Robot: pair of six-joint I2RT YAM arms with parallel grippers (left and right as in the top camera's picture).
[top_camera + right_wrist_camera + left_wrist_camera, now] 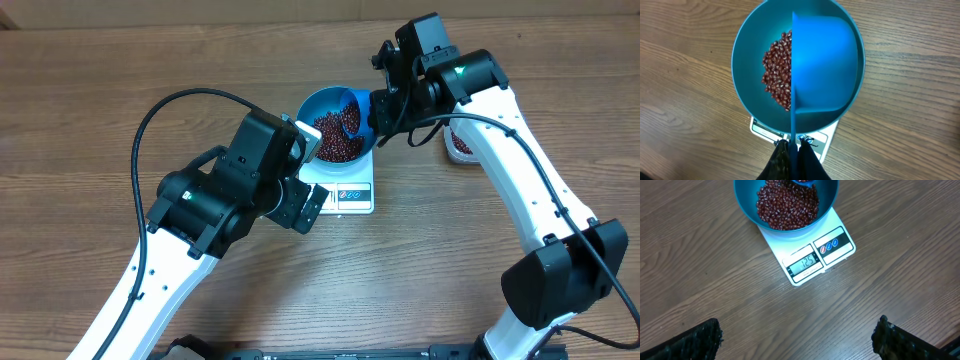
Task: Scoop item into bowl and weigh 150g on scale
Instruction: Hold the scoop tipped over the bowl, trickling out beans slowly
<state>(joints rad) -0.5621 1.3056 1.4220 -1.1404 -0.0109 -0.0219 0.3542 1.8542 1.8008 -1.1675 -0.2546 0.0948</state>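
Right gripper [794, 150] is clenching the scoop [825, 62] by its handle, scoop reaching straight ahead over the bowl [747, 50]; left gripper [797, 340] is hanging splayed.

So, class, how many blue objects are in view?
2: the bowl sits on the scale; the scoop, held by the right end effector, is over it. Others may be hidden.

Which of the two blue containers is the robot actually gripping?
The small blue plastic scoop: the right tool pinches its handle above the deep blue round bowl, which sits on the white square scale.
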